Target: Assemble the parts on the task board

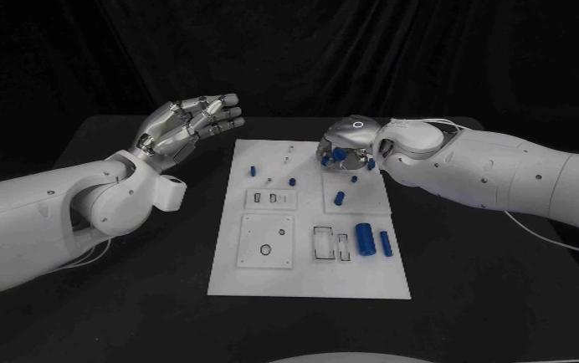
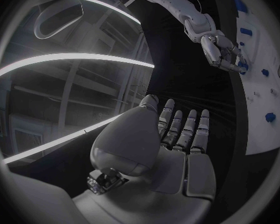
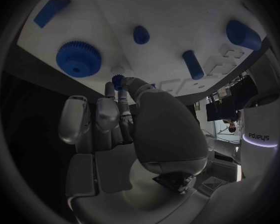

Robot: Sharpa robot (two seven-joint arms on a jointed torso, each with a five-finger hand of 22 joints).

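Observation:
The white task board (image 1: 309,283) lies in the middle of the black table. My right hand (image 1: 346,140) hovers over its far right part and pinches a small blue gear (image 3: 118,79) between thumb and fingertips. A larger blue gear (image 3: 77,58) sits on the board (image 3: 115,15) just beyond those fingertips, with blue pegs (image 3: 192,63) standing nearby. My left hand (image 1: 190,126) is raised off the board's far left corner, fingers spread and holding nothing; its palm (image 2: 171,154) is bare. A thick blue cylinder (image 1: 365,233) and a blue bar (image 1: 385,243) lie near the board's right edge.
Small blue pegs (image 1: 253,169) stand along the board's far half, and another peg (image 1: 341,197) stands mid-right. Recessed slots (image 1: 325,242) and a square plate with holes (image 1: 267,241) occupy the near half. Black table surrounds the board; a dark curtain hangs behind.

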